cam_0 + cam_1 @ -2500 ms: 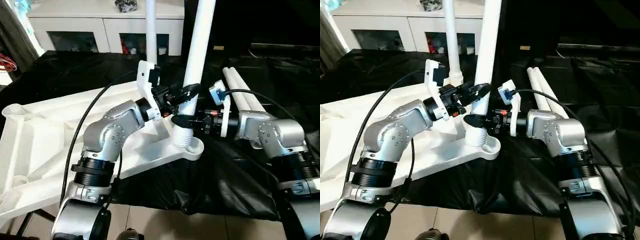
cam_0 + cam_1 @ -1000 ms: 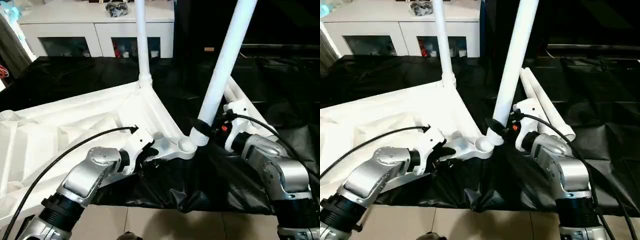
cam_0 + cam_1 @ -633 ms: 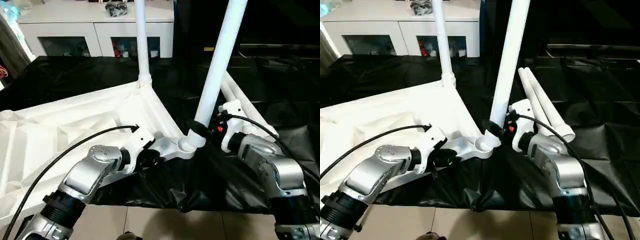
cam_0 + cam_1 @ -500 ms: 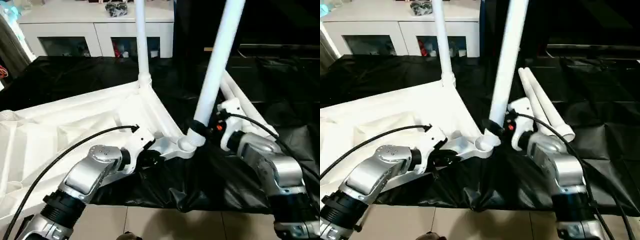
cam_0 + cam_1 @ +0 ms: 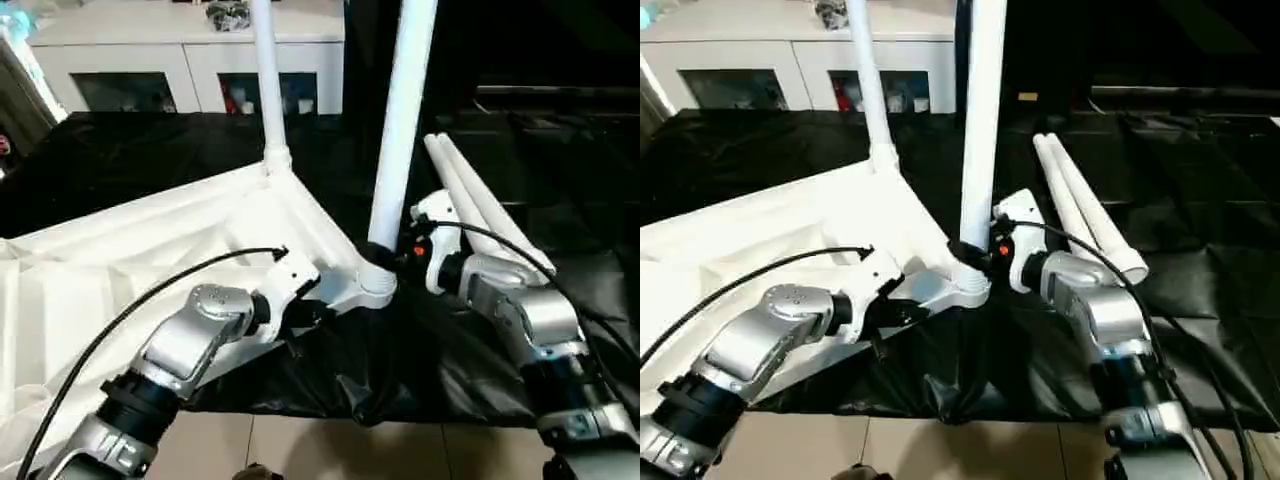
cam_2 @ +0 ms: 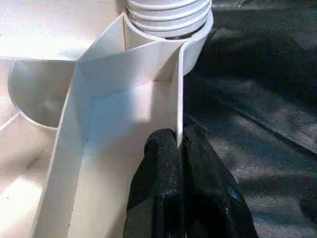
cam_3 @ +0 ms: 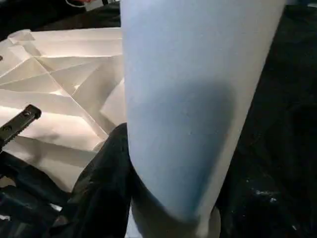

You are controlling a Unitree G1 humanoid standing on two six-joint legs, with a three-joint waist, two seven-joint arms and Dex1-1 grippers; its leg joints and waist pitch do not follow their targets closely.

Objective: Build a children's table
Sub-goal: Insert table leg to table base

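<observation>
Left tool [image 6: 179, 148] is pinched together on the thin side wall of the table top [image 5: 150, 250], just short of the near corner socket [image 5: 375, 285]; in the left wrist view one black finger [image 6: 158, 163] lies inside the wall and the other outside, with the wall's edge between them. Right tool [image 5: 970, 252] is clamped around the base of the near leg [image 5: 400, 120], right above that same socket, its dark fingers [image 7: 106, 183] wrapping the white tube from both sides.

That leg stands nearly upright in the near corner socket, its ribbed end seated in the round collar. From this socket the table top spreads away upside down, ribbed underside facing up, over a black cloth [image 5: 470, 350] covering the tabletop. A second leg [image 5: 265, 80] stands upright in the next corner socket, farther from the robot along the same short edge. Two loose legs [image 5: 1080, 205] lie side by side on the cloth just beyond the right tool, on the far side of the near socket from the table top. A white cabinet [image 5: 190, 70] with glass doors stands well behind the second leg.
</observation>
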